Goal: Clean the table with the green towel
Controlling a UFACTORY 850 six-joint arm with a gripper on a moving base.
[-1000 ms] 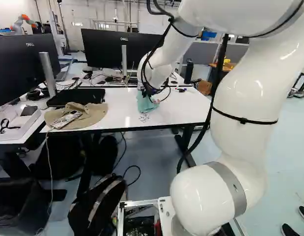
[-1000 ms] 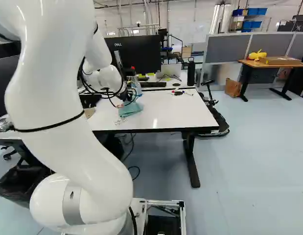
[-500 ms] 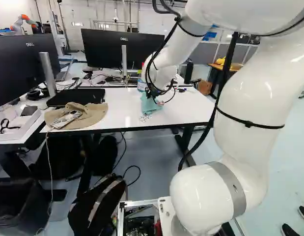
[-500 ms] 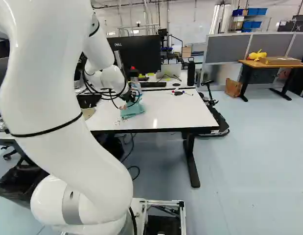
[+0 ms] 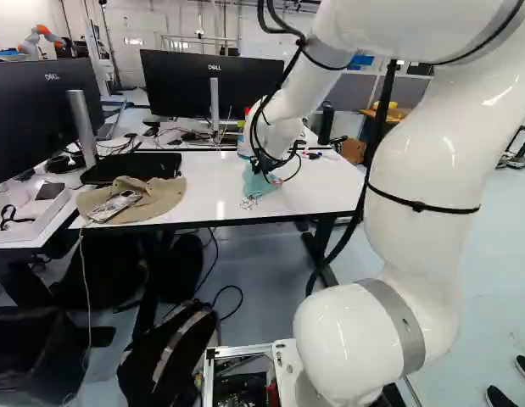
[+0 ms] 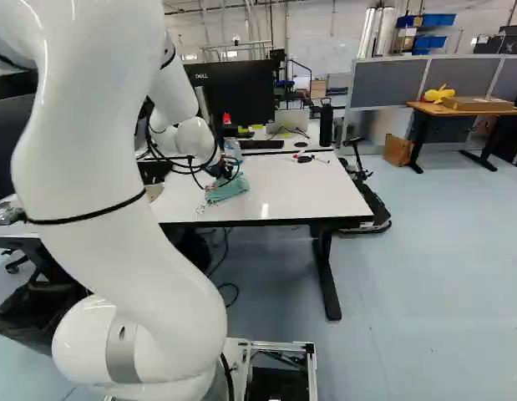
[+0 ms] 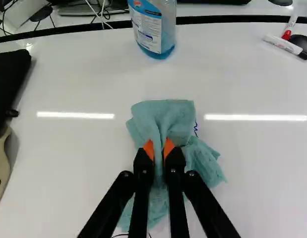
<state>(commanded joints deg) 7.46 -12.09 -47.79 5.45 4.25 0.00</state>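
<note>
the gripper point(image 6: 220, 174) pinches a fold of the green towel point(image 7: 168, 116) between its orange pads point(image 7: 149, 148), the rest bunched and spread on the white table point(image 7: 84, 163). a blue scribble point(image 7: 195, 129) shows just beside the cloth. a bottle point(image 7: 154, 32) of blue liquid stands ahead; a tan hat point(image 5: 164, 197) lies left in the left base view.

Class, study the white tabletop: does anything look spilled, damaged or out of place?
Yes: scribbled pen marks show on the white table around the green towel, which the gripper pinches. They look odd against the otherwise plain surface. The bottle of blue liquid stands upright; no spill shows.
</note>
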